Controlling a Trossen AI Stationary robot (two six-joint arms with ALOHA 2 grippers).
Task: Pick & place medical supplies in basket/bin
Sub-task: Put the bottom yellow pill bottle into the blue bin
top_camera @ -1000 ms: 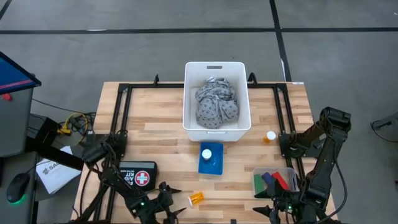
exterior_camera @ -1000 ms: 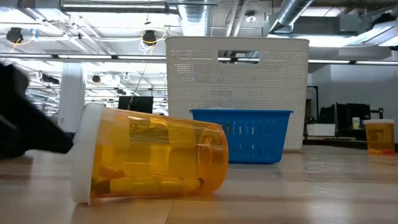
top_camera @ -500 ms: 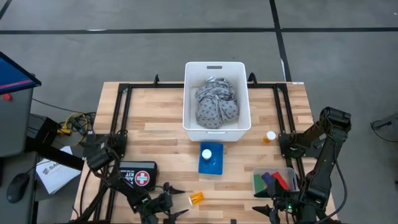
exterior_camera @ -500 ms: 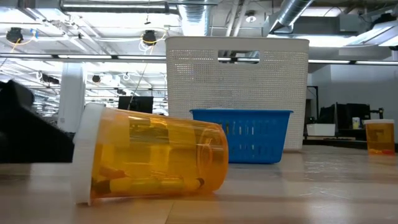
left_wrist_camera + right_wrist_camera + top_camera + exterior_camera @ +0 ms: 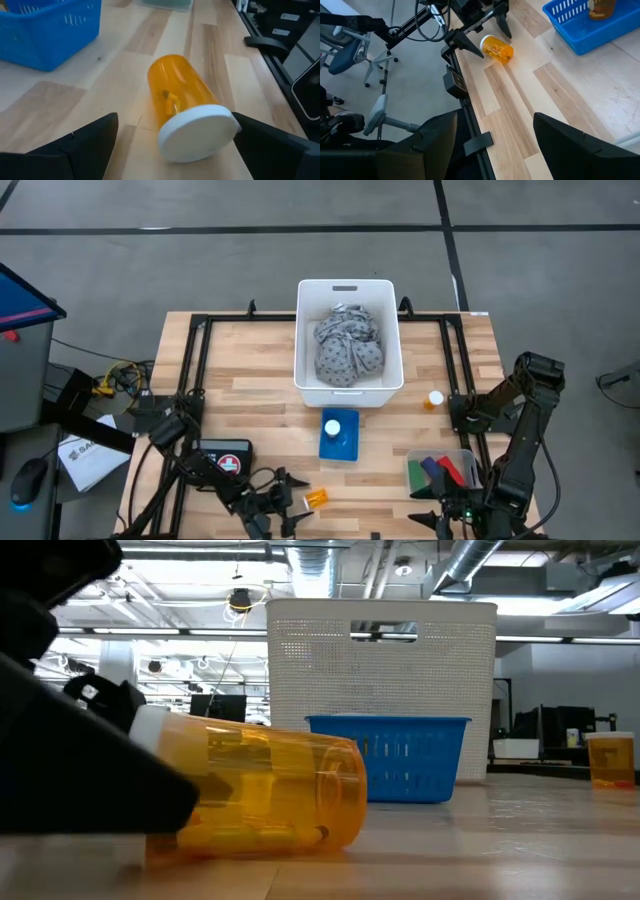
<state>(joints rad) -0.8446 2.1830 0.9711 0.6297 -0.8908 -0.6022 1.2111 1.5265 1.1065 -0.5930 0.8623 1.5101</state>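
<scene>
Left end effector (image 5: 283,502), fingers spread wide and released, flanks the white cap of a fallen orange pill bottle (image 5: 316,499) at the bench's (image 5: 250,360) near edge without gripping it. Right end effector (image 5: 485,145) waits, also spread, at the near right corner. Beyond, a blue basket (image 5: 339,439) holds one bottle; a clear tray (image 5: 441,471) holds green, blue and red sticks; the white bin (image 5: 348,345) holds the grey cloth (image 5: 349,345). Another bottle (image 5: 434,398) stands right of the bin.

pill bottle (image 5: 262,792) cap hidden, right gripper (image 5: 436,521) cut off
</scene>
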